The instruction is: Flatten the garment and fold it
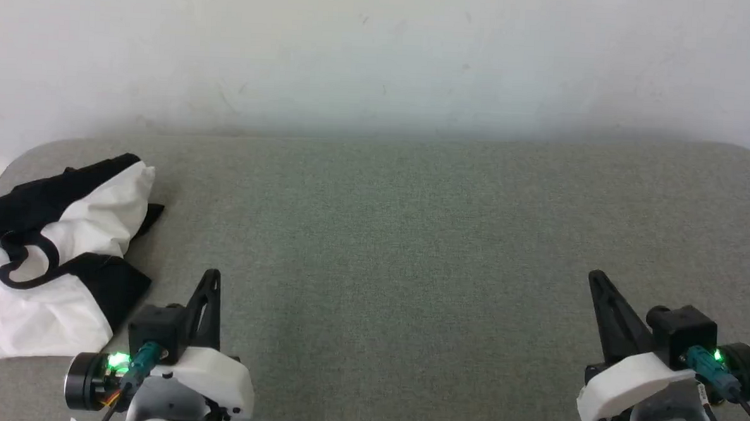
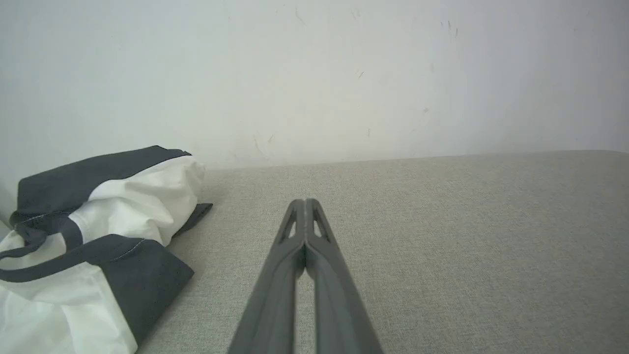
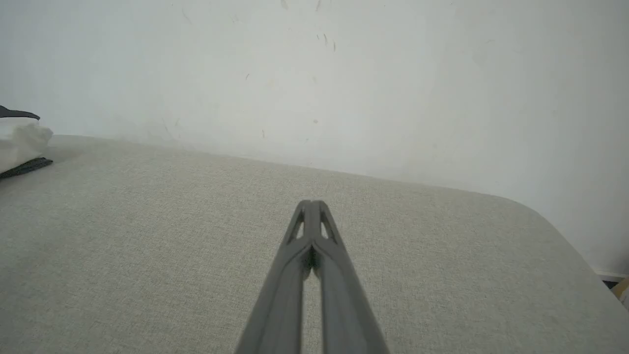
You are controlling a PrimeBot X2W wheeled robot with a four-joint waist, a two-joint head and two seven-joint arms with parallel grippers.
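Lying crumpled at the left edge of the bench [image 1: 412, 237], the garment [image 1: 96, 214] looks soft, thin and light, so I would pinch a shoulder seam or hem. My left claw [image 1: 212, 278] and right claw [image 1: 596, 278] are closed, empty.

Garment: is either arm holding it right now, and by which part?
Nothing is held. The left gripper and right gripper have their jaws shut empty; the garment lies crumpled on the grey surface, apart from both.
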